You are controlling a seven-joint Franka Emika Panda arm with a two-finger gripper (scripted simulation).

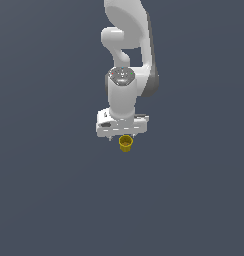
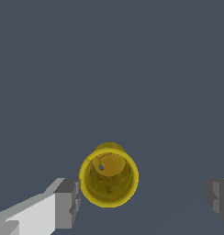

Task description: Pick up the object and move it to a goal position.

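The object is a tiny yellow cup [image 1: 125,144], just below my white gripper [image 1: 122,134] in the exterior view. In the wrist view the cup [image 2: 108,176] stands upright with its open rim facing the camera. It lies between the two grey fingertips [image 2: 68,202], close to one of them and well apart from the other. My gripper [image 2: 142,197] is open, with the jaws wide apart and nothing held. I cannot tell whether any finger touches the cup.
A plain dark grey-blue surface [image 1: 54,200] fills both views. The white arm [image 1: 128,45] rises above the gripper in the exterior view. No goal marker shows.
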